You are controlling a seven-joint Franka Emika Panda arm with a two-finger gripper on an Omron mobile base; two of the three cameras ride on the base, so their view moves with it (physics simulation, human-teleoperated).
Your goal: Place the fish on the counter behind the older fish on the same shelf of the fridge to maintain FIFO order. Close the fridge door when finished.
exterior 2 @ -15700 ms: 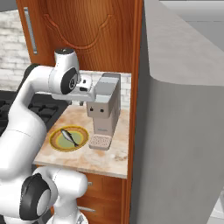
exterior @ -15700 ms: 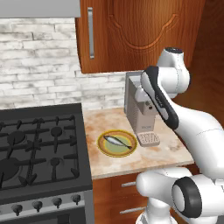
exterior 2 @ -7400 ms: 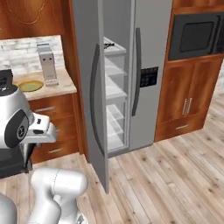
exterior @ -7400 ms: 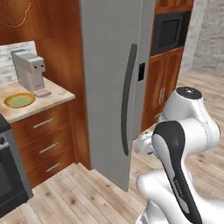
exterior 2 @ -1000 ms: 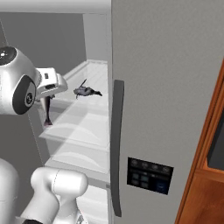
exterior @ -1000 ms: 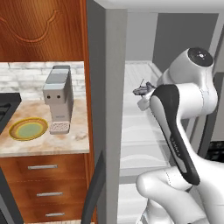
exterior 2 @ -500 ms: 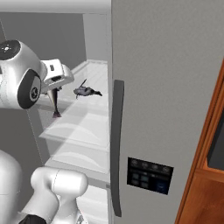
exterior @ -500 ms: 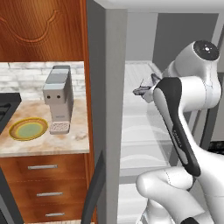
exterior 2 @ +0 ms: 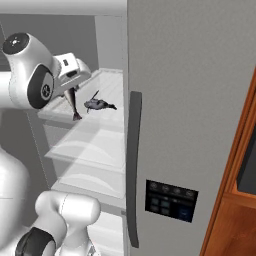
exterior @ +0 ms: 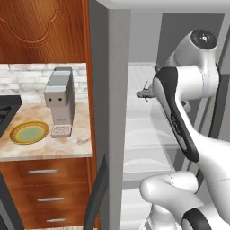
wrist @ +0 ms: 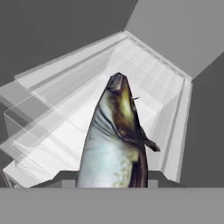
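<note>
Inside — fish [wrist: 114, 144] over fridge [exterior 2: 100, 145] shelf edge

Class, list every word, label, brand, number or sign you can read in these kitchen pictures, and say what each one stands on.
No readable text anywhere.
Dark control panel on the tall grey metal fridge door: small pale symbols, too blurred to read.
Grey box-shaped coffee machine on the beige marbled counter: two dark dots, no legible lettering.

Jaws hidden behind the fish [wrist: 114, 144], its tail cut off below.
</note>
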